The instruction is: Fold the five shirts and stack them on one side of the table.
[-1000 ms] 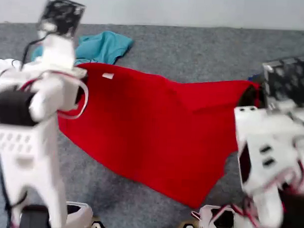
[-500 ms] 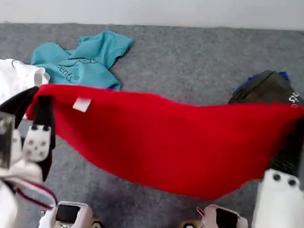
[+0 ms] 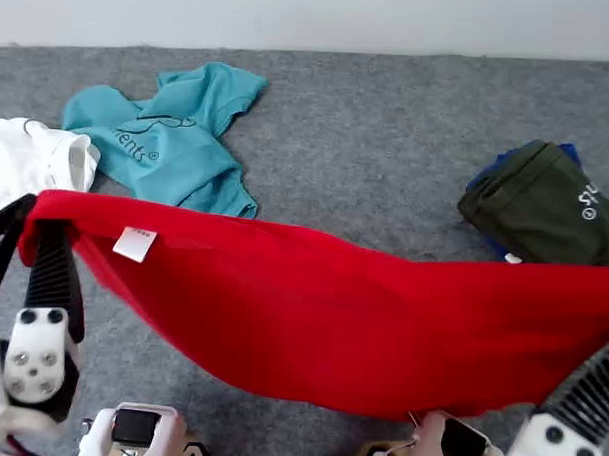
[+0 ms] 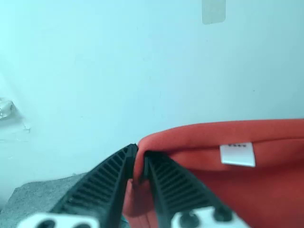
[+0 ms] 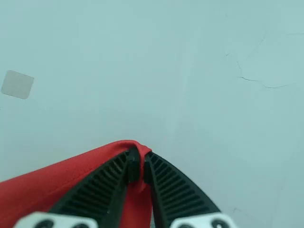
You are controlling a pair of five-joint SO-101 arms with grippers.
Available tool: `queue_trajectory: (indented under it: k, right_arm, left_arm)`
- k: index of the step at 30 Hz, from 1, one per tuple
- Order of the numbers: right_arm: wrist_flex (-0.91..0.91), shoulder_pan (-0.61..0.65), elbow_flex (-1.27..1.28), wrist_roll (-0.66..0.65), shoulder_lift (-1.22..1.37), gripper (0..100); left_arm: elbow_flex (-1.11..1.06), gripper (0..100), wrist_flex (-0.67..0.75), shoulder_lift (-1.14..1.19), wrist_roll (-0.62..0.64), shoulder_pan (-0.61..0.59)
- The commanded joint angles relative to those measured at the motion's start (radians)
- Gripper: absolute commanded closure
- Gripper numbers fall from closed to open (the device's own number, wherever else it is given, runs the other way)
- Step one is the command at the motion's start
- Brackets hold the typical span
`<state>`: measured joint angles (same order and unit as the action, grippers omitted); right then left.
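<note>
From above, the red shirt hangs stretched in the air between the two arms, well above the grey tabletop, its upper edge sagging in the middle and its lower hem hanging free. The left pincer is clamped on the end of the shirt that carries a white label; the right pincer grips the opposite end, its tips out of view past the right edge. On the tabletop behind lie a crumpled teal shirt, a white shirt just beside it at the edge, and, well apart on the other side, a folded dark green shirt lying on a blue garment. In the left wrist view, the left pincer is closed tight on a fold of the red shirt near the label, with a pale wall behind. In the right wrist view, the right pincer pinches a corner of the red shirt between its ribbed black fingers, against the same pale wall.
</note>
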<state>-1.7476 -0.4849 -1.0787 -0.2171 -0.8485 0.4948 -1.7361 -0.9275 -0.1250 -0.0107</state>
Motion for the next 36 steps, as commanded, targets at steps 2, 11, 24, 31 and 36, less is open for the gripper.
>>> queue_trajectory:
  k: [2, 11, 24, 31, 36]
  right_arm:
    - [0.047, -0.076, -0.012, 0.012, -0.047, 99.1]
    - [0.025, -0.091, -0.006, 0.012, -0.015, 99.1]
    - [-0.041, -0.077, -0.006, 0.005, 0.321, 99.1]
    - [-0.042, 0.159, -0.006, -0.009, 0.529, 99.0]
    - [-0.042, 0.254, -0.006, -0.006, 0.702, 99.0]
  left_arm:
    - [0.018, 99, -0.015, -0.002, -0.003, -0.008]
    - [-0.013, 99, -0.015, 0.008, -0.002, -0.008]
    - [-0.387, 99, 0.103, 0.008, -0.005, -0.008]
    - [-0.496, 99, 0.212, 0.008, -0.012, -0.009]
    - [-0.607, 99, 0.338, 0.028, -0.077, -0.057]
